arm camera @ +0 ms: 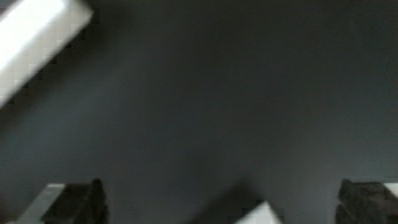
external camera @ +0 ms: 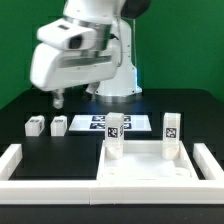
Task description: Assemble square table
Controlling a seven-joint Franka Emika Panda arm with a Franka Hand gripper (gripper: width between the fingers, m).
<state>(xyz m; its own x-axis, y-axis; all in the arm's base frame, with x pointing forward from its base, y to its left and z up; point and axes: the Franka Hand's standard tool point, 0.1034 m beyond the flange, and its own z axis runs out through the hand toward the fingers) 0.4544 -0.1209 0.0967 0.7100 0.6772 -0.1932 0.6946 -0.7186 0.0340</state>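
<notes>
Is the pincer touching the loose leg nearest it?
Apart. In the exterior view, a strip of dark table shows between the open pincer and the leg lying below it.

The square slab (external camera: pixel 150 168) is plain white — likewise the first leg (external camera: pixel 116 140) and second leg (external camera: pixel 170 134) standing on it, each with a black-and-white tag. Behind the slab the marker board (external camera: pixel 90 122) is white with black tags; the table (external camera: pixel 30 100) is black.
</notes>
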